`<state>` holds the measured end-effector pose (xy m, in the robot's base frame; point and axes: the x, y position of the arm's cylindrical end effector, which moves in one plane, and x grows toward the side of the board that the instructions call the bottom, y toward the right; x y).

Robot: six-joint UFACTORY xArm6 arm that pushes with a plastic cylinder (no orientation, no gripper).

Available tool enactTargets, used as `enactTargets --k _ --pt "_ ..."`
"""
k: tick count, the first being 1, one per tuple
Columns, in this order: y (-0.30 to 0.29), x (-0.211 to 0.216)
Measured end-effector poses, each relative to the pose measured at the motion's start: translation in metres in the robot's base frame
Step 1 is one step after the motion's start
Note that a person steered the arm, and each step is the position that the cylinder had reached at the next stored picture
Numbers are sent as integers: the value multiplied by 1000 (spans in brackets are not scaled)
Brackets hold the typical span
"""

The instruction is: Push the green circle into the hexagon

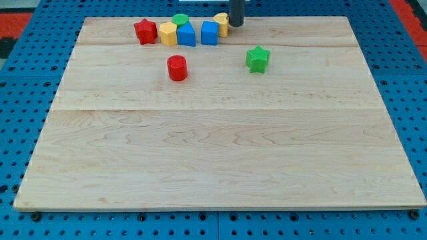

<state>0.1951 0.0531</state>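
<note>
The green circle (180, 19) lies near the view's top, just behind a blue block (186, 34) and touching or nearly touching the yellow hexagon (168, 33) at its lower left. My tip (235, 24) is at the view's top, to the right of the row of blocks, beside a yellow block (221, 23). It stands well to the right of the green circle, with the blue cube (209, 33) between them.
A red star (145, 31) lies at the left end of the row. A red cylinder (177, 68) stands alone below the row. A green star (257, 59) lies below and right of my tip. The wooden board (220, 167) rests on a blue pegboard.
</note>
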Motion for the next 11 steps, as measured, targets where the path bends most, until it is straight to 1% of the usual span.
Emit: enactTargets --k 1,2,3,4,7,9,11 --pt "-19 -3" --pt "-57 -2" --pt "-65 -2" --pt "-100 -2" --pt "-113 -2" --pt "-149 7" --pt "-162 15"
